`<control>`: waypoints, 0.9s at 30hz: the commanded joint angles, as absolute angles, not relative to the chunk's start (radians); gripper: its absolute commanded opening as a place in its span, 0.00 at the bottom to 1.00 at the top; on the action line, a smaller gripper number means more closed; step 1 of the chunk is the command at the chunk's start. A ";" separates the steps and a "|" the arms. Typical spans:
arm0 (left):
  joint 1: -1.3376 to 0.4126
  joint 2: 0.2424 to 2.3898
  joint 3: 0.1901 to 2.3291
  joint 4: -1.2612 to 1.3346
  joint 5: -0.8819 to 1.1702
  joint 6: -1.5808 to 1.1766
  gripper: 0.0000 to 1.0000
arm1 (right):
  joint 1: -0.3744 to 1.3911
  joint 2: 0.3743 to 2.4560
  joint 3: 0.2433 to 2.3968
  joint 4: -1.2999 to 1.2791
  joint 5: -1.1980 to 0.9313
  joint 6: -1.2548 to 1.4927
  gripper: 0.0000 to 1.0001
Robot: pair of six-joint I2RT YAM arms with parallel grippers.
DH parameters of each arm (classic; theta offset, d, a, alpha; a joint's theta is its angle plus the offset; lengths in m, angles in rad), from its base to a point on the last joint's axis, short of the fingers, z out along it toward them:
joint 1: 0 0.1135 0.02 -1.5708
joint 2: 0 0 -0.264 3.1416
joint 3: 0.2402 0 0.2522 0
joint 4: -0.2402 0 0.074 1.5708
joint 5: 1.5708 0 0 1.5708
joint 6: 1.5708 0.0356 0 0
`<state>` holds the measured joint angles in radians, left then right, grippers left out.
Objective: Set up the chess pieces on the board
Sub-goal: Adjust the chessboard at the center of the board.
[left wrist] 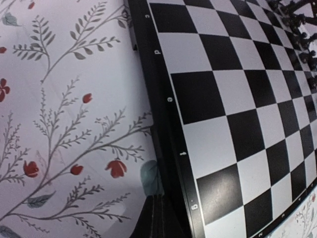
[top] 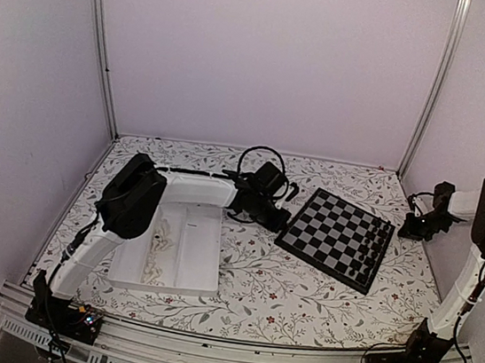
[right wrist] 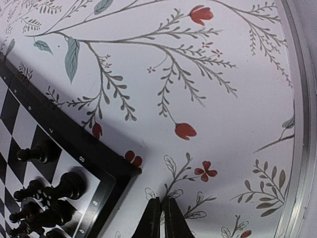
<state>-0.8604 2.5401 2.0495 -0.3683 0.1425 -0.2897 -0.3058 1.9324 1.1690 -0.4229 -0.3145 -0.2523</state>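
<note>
The chessboard [top: 335,237] lies tilted right of centre. Several black pieces [top: 361,269] stand along its near-right edge. Cream-white pieces [top: 157,251] lie in the left compartment of the white tray [top: 204,270]. My left gripper [top: 279,219] is shut and empty, low beside the board's left edge; the left wrist view shows its tip [left wrist: 161,218] against the black border of the board [left wrist: 223,99], with black pieces [left wrist: 297,25] far across. My right gripper [top: 412,227] is shut and empty, over the cloth just off the board's right corner [right wrist: 106,183], near the black pieces [right wrist: 64,186].
A floral cloth [top: 298,305] covers the table. The tray sits under the left arm's forearm. White walls and metal posts [top: 434,81] enclose the table. A metal rail [right wrist: 302,124] runs along the table's right edge close to my right gripper.
</note>
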 commanded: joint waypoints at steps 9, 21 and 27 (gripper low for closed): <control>-1.010 2.393 1.868 -0.348 0.174 -0.227 0.00 | -0.288 2.018 1.262 -0.485 -0.497 -0.353 0.09; -1.104 2.388 1.856 -0.366 0.181 -0.231 0.02 | -0.209 2.107 1.363 -0.570 -0.638 -0.465 0.11; -1.140 2.336 1.802 -0.440 0.190 -0.208 0.03 | -0.162 2.151 1.428 -0.612 -0.692 -0.523 0.11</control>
<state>-1.1023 2.4065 1.8469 -0.3656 0.1734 -0.2356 -0.1986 2.1101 1.3819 -0.5411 -0.6079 -0.4671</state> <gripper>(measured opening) 0.029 0.108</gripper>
